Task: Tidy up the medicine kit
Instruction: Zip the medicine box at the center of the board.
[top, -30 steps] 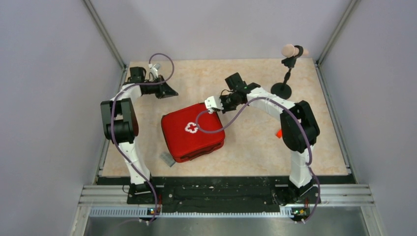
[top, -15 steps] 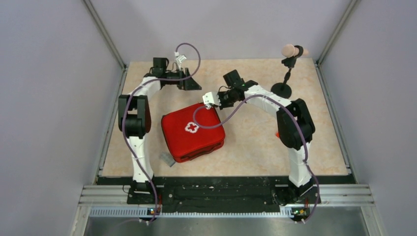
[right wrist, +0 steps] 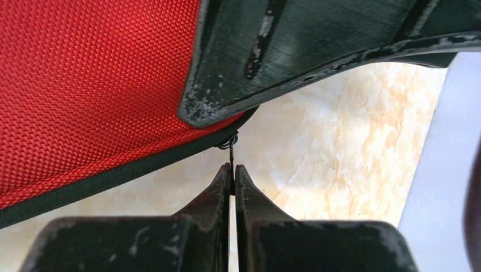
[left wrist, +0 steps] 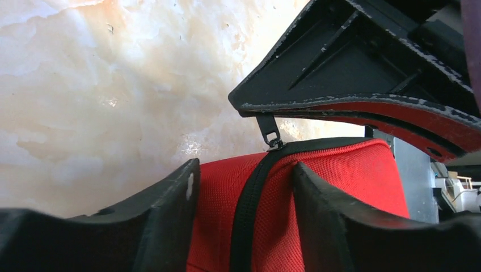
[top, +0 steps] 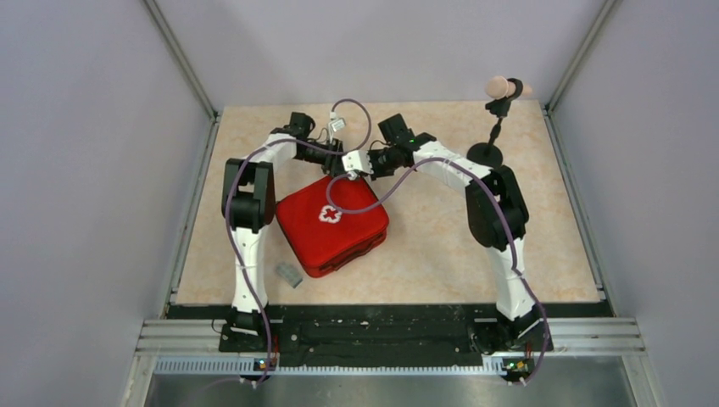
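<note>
The red medicine kit (top: pixel 332 222) is laid flat on the left half of the table (top: pixel 441 246). Its zip tab (right wrist: pixel 231 152) is pinched in the right claw (right wrist: pixel 232 173), which is shut tight on it, likely so the zip can be pulled. The left claw (left wrist: pixel 244 165) is held wide around the same far corner, likely so the kit can be kept from sliding.
</note>
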